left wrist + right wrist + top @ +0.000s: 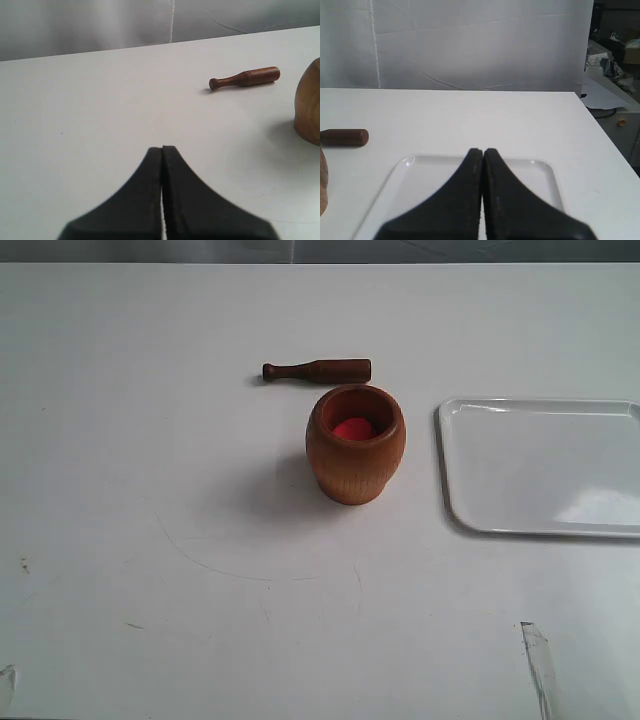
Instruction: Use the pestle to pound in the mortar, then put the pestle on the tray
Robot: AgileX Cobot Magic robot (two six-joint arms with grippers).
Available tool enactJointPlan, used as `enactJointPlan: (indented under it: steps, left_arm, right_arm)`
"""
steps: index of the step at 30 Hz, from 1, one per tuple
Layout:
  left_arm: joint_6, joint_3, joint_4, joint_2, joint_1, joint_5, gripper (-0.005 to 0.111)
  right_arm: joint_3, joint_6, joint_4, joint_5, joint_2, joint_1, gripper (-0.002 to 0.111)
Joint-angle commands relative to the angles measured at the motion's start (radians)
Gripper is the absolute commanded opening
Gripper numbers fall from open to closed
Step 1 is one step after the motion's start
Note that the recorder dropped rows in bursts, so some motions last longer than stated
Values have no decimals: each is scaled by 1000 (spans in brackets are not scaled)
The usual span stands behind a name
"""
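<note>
The mortar (356, 445) stands upright near the middle of the white counter (150, 440), with something red (352, 429) lying in its dark hollow. The pestle (317, 371) lies flat on the counter just behind the mortar in the exterior view. It is close to the mortar but not touching it, with its thick end pointing toward the tray side and its small knob pointing the other way. The white tray (447, 470) sits to the right of the mortar with a clear gap between them, and its far side is cut off by the edge of the view. The left arm's jaws are pressed together with nothing between them, and the pestle (244, 78) and the mortar's side (309, 102) lie ahead of them. The right arm's jaws are likewise closed and hold nothing, with the tray (420, 180) ahead of their tips.
</note>
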Motion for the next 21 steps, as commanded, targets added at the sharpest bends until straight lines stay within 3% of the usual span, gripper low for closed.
enactJointPlan:
  steps: [1,17,21]
  left_arm:
    - [-8,1,-7,-1,-8,-3,0]
    - [-8,1,-7,-1,-8,-3,0]
    - [-8,1,-7,-1,-8,-3,0]
  right_arm:
    - [3,5,-12,-8,-3,-8,0]
    - [3,5,-12,-10,-3,-8,0]
    - [3,7,3,-127,-3,-8,0]
